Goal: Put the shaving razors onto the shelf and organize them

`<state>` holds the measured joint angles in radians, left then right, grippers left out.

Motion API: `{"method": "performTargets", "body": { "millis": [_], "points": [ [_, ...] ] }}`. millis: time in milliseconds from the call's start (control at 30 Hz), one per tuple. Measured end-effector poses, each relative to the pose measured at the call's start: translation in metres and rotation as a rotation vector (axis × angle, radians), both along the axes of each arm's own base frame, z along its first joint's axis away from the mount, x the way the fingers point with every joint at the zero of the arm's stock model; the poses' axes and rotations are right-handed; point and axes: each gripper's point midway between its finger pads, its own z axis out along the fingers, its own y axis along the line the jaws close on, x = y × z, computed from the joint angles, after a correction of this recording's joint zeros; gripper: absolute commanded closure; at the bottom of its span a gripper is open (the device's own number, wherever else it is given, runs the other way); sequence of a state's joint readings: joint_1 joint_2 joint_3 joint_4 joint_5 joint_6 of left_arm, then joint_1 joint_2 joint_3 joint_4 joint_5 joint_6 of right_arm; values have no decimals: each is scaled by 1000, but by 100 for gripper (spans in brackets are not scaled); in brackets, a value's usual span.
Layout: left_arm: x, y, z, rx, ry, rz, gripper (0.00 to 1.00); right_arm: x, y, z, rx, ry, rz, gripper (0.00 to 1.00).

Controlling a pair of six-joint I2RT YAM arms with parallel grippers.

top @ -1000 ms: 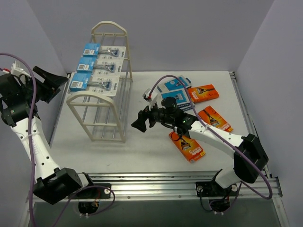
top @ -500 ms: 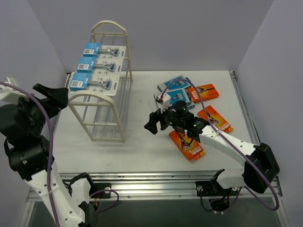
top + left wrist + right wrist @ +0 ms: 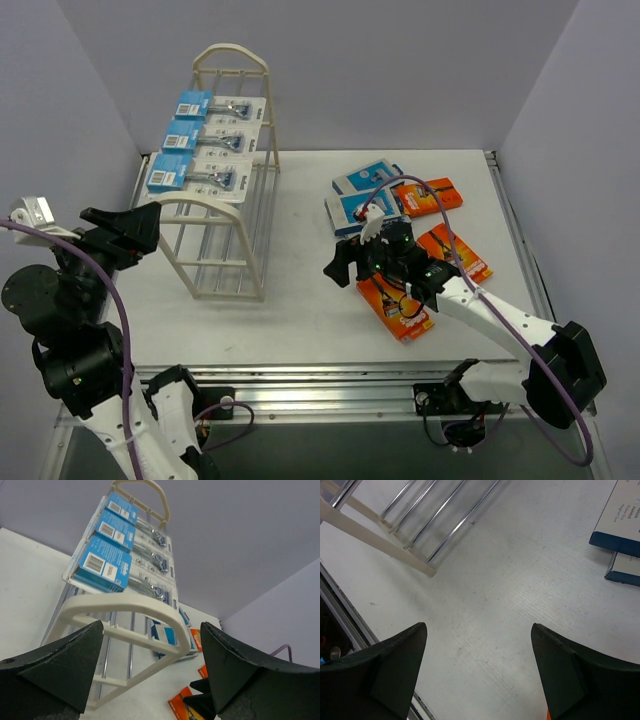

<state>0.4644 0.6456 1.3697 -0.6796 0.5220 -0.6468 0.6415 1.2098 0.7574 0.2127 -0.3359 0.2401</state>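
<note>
I see the left end effector (image 3: 147,232) at the left edge of the overhead frame, released, its jaws spread wide and empty, pointing at the near arch of the shelf (image 3: 215,200). From its wrist view that arch sits between the fingers without touching them. Three blister cards (image 3: 215,140) lie in a row on the shelf's top tier, in the upper left of the frame. The right end effector (image 3: 336,264) is at centre frame, also released and holding nothing, above bare worktop (image 3: 300,320). Two blue-and-white boxes (image 3: 362,195) lie on the worktop right of centre, touching each other, and three orange boxes (image 3: 455,250) lie near them.
</note>
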Motion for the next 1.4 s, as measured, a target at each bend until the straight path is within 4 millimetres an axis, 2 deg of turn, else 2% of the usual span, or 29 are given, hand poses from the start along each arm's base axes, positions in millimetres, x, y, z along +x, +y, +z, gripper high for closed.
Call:
{"method": "performTargets", "body": {
  "millis": [233, 400, 500, 733, 800, 867, 1000, 1067, 1133, 1167, 1267, 1400],
  "points": [
    [21, 7, 40, -120, -127, -55, 13, 1, -2, -1, 5, 16, -22, 19],
    [47, 20, 63, -182, -114, -82, 13, 4, -3, -5, -9, 27, -31, 19],
    [64, 30, 76, -184, -94, -75, 13, 11, -1, -5, -13, 33, -38, 19],
    [96, 41, 118, -54, -81, -23, 12, 23, 6, -2, -15, 34, -41, 19],
    [106, 47, 118, -38, -66, 14, 12, 26, 6, -1, -16, 30, -47, 19],
    [117, 42, 106, -32, -15, 27, 12, 29, 4, 0, -15, 27, -57, 19],
    [146, 5, 89, 40, 90, -12, 12, 39, -2, 0, -17, 25, -82, 19],
    [154, -13, 81, 97, 123, -13, 12, 43, -4, -2, -25, 23, -86, 19],
    [153, -22, 64, 157, 173, -5, 11, 46, -8, -5, -36, 22, -92, 19],
    [149, -21, 58, 188, 190, 12, 10, 47, -10, -6, -39, 21, -95, 19],
    [124, 5, 48, 272, 220, 128, 4, 50, -15, -9, -44, 16, -100, 19],
    [66, 47, 37, 345, 223, 285, 3, 47, -21, -21, -61, 34, -106, 19]
  ]
}}
